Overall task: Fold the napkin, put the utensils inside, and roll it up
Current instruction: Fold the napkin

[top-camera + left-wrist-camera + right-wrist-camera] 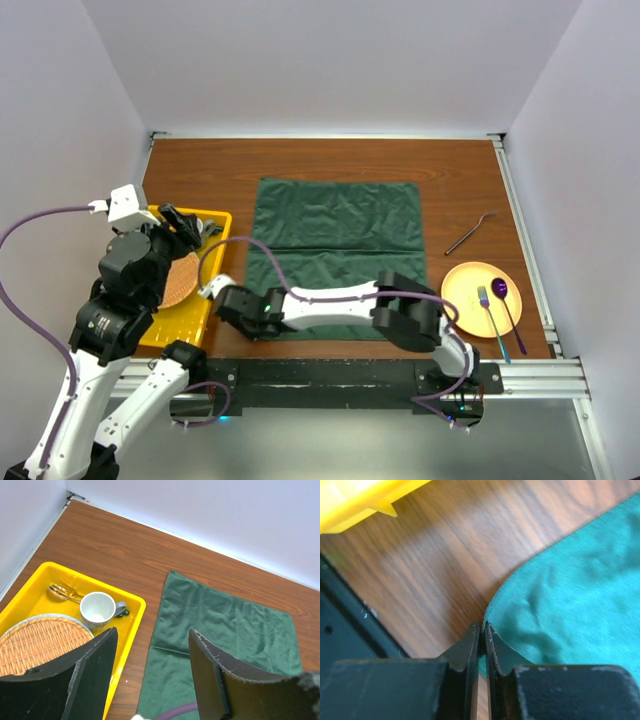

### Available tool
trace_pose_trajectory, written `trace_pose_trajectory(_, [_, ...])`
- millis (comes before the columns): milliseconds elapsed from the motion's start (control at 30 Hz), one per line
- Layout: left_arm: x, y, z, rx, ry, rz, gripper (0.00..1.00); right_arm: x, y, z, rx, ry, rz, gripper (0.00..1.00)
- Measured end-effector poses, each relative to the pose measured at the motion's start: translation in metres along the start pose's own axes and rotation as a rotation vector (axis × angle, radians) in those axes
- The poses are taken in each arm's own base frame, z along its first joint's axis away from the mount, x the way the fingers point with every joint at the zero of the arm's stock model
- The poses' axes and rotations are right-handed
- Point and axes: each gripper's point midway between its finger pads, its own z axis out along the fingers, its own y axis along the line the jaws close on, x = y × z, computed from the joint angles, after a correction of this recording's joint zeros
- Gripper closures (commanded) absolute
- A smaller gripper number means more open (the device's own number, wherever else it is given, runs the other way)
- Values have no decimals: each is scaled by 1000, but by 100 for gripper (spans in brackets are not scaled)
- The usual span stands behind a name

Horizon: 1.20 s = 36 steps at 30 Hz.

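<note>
The right tool (482, 631) is clenched on the near-left corner of the napkin (570, 580). From there the cloth spreads flat toward the far and right edges of the table (455, 170). The utensil (470, 233) lies well apart, near the right edge. The left tool (152, 635) hangs released above the tray (30, 587).

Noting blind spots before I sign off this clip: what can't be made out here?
Top view: napkin, near edge hidden under the right arm.
Top view: grey utensil, too small to identify.
Left wrist view: woven mat, cut off by the left gripper.
Right wrist view: how much napkin the right gripper pinches, hidden between its fingers.
</note>
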Motion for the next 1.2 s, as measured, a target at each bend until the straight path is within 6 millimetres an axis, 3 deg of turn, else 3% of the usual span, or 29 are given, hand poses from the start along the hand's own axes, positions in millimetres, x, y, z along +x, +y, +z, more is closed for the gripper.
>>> trace_pose_trajectory(100, [1,-2,4,-2,4,2,36,-10,-23,-19,-73,-12,94,100])
trace_pose_trajectory(167, [2,-4,8,-3,9,5,36,-25,-60,-33,-106,-45,195,100])
trace_pose_trajectory(233, [5,-6,13,-4,16,8,36,-42,-116,-42,-112,-92,314,100])
trace_pose_trajectory(333, [15,-9,22,-1,41,18,36,-53,-219,-45,-62,-155,482,100])
trace_pose_trajectory(400, [24,-12,30,2,64,28,36,-39,-286,-43,-7,-161,583,100])
trace_pose_trajectory(467, [33,-15,38,3,94,40,37,-19,-336,-42,33,-149,660,100])
trace_pose_trajectory(533, [40,-19,45,10,113,45,37,3,-373,-39,52,-131,726,100])
trace_pose_trajectory(633, [52,-25,57,18,149,52,37,30,-407,-35,58,-104,789,100])
trace_pose_trajectory(733, [60,-29,65,28,169,55,37,45,-432,-32,48,-90,830,100])
trace_pose_trajectory(1000, [74,-39,77,56,195,46,36,46,-488,-56,65,-166,881,100])
trace_pose_trajectory(1200, [87,-42,82,68,228,42,36,56,-511,-68,81,-191,920,100])
